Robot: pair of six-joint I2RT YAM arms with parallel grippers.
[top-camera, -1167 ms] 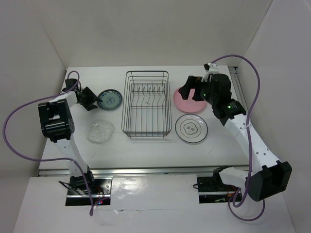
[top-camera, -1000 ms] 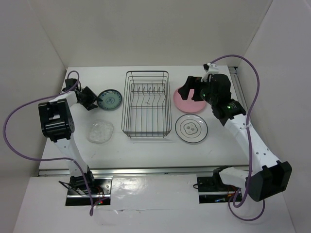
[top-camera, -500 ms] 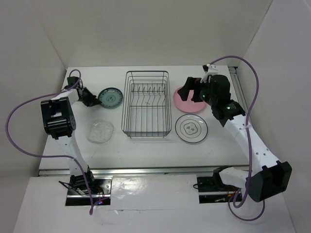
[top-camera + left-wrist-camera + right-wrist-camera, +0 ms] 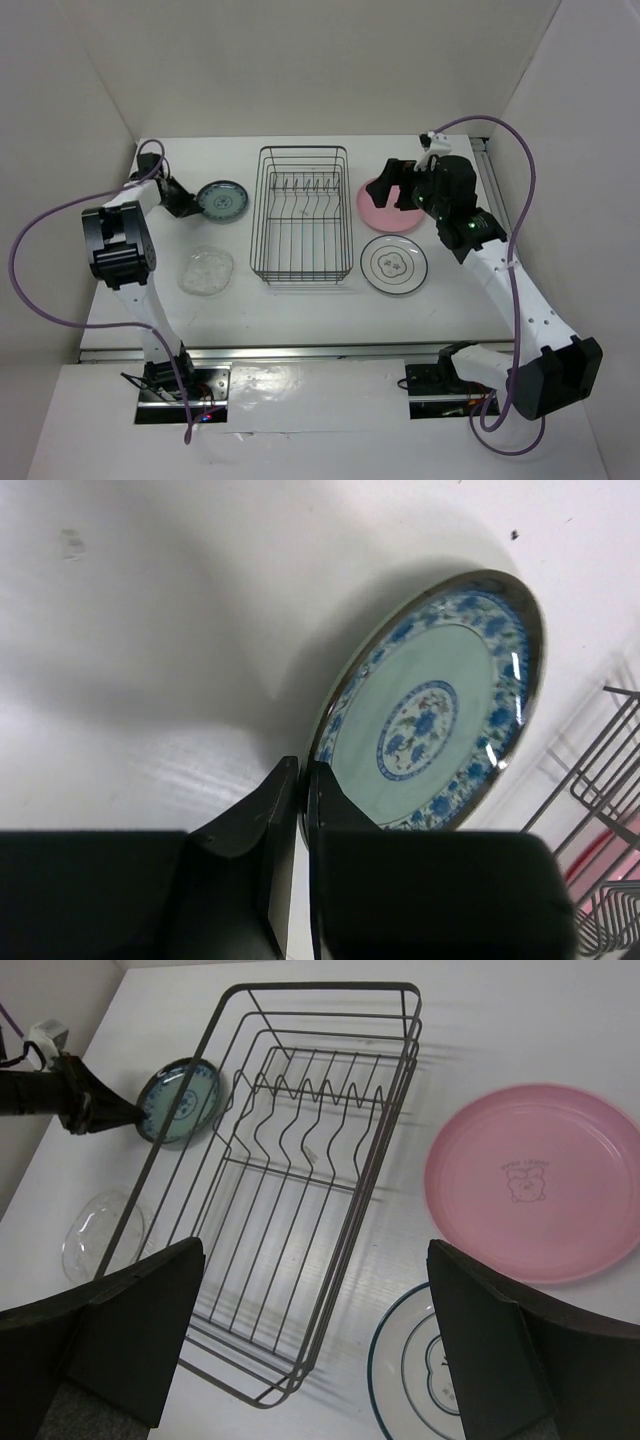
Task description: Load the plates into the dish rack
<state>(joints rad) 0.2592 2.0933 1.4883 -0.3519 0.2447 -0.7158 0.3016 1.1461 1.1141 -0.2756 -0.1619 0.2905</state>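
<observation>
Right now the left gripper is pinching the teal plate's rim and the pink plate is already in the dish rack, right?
Not quite: the pink plate lies flat on the table beside the dish rack, not in it, as the right wrist view shows. The left gripper does pinch the rim of the teal plate.

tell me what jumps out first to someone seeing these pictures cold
The wire dish rack stands mid-table with no plate in it. At the far left, the left gripper pinches the rim of the teal patterned plate. The right gripper hangs open by the pink plate, just right of the rack.
</observation>
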